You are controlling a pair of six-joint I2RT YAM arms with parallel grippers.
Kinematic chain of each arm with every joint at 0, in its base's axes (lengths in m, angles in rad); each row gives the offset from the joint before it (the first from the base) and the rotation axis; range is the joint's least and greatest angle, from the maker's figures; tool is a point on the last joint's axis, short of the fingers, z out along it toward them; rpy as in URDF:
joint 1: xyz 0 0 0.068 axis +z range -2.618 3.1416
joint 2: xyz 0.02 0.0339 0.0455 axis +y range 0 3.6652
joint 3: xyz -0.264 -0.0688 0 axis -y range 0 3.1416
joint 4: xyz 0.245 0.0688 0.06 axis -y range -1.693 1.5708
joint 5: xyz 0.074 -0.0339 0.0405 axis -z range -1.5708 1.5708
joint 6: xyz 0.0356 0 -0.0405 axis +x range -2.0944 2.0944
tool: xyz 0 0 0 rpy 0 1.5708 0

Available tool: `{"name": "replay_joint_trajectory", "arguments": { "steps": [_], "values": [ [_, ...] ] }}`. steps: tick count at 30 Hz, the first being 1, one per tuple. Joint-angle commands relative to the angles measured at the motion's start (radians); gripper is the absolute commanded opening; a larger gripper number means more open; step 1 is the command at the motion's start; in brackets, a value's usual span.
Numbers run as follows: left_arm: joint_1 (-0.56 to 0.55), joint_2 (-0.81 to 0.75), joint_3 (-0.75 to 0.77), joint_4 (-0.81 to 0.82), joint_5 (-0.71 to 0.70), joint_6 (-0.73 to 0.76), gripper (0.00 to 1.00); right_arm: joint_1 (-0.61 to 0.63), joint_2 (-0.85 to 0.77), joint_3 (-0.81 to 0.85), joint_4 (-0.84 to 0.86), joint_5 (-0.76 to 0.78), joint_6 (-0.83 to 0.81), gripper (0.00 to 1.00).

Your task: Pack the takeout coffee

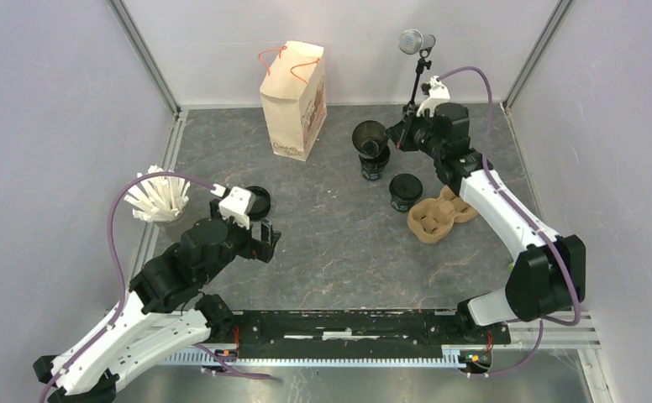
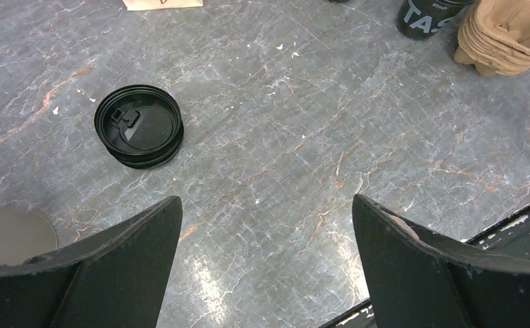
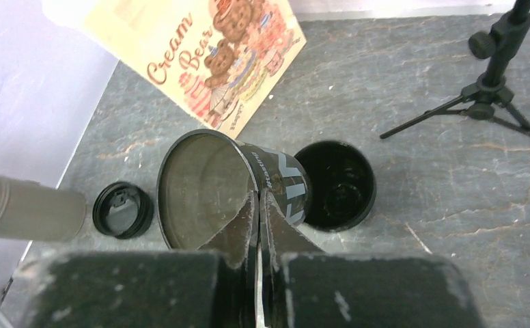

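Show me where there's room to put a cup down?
The biggest bare patch is the middle of the table, between the loose lid and the pulp carrier. There's room too between the paper bag and the straws. It's crowded far right: the right gripper pinches a tilted cup beside an upright cup.

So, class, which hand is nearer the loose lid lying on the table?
Left. The left hand hangs open just on the near side of the lid. The right hand is far off on the other side, shut on a tilted cup.
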Motion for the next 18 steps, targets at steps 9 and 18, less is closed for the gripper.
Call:
{"name": "replay_joint_trajectory", "arguments": {
  "steps": [9, 18],
  "values": [
    [0.004, 0.032, 0.006, 0.000, -0.059, 0.018, 1.00, 0.085, -0.291, -0.311, 0.083, -0.142, 0.043, 0.00],
    [0.005, 0.113, 0.024, -0.012, -0.105, -0.004, 1.00, 0.331, -0.429, -0.542, 0.056, -0.043, 0.060, 0.00]
  ]
}}
